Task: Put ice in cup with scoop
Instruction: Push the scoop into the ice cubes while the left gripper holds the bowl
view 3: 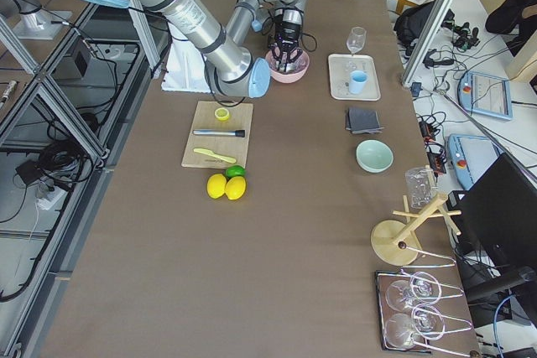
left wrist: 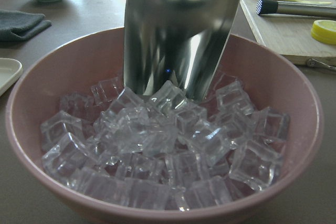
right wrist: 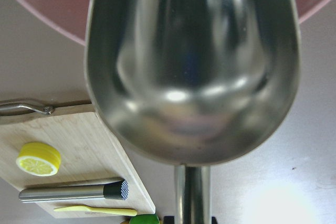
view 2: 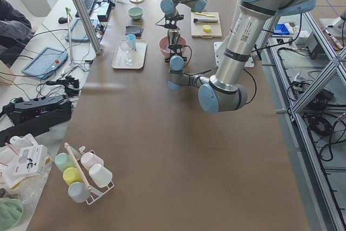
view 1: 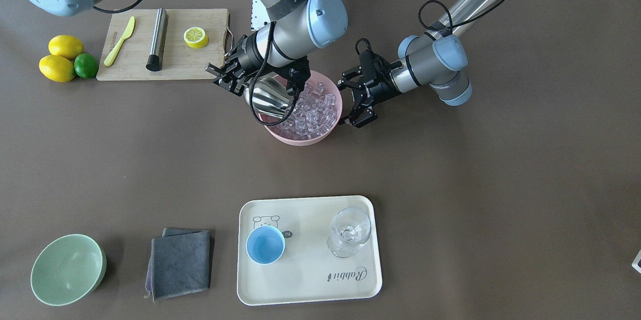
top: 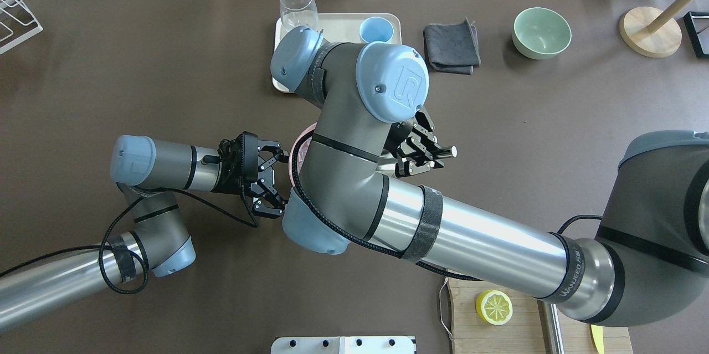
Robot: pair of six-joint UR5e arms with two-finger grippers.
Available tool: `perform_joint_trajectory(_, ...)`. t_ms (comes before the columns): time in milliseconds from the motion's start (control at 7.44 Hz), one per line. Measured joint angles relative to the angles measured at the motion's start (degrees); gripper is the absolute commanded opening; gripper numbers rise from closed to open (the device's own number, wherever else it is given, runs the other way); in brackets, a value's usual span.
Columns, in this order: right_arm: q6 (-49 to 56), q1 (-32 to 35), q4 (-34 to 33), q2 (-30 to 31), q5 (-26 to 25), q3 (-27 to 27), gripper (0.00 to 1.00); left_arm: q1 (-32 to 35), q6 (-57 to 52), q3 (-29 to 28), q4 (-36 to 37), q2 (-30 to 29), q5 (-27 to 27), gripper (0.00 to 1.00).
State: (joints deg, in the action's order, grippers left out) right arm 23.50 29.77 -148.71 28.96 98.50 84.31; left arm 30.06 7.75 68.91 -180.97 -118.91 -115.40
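Overhead exterior: right arm (top: 354, 177) hides pink bowl (top: 296, 146); right gripper (top: 429, 150) grasps scoop (top: 447, 150), left gripper (top: 277, 182) splayed beside

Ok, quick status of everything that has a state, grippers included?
scoop: held, trough empty, tip down in the ice
ice: piled in the pink bowl, none in the cup
pink bowl: upright, filled with ice
cup: upright on the tray, empty
stemmed glass: upright, empty
green bowl: upright, empty
cloth: folded
right gripper: shut on the scoop's handle
left gripper: open, beside the pink bowl
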Motion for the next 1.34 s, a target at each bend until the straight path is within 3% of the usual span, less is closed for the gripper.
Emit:
perform_joint_trajectory(672, -6.0, -0.1, 11.2, 0.8, 0.9, -2.3, 0.0, -0.1, 0.0, 0.0, 0.0, 0.0, 0.0, 0.98)
perform_joint_trajectory(1344, -15.2, -0.2, 18.8, 5.6, 3.4, 3.8, 0.0, 0.2, -0.1, 0.0, 0.9, 0.1, 0.0, 0.98)
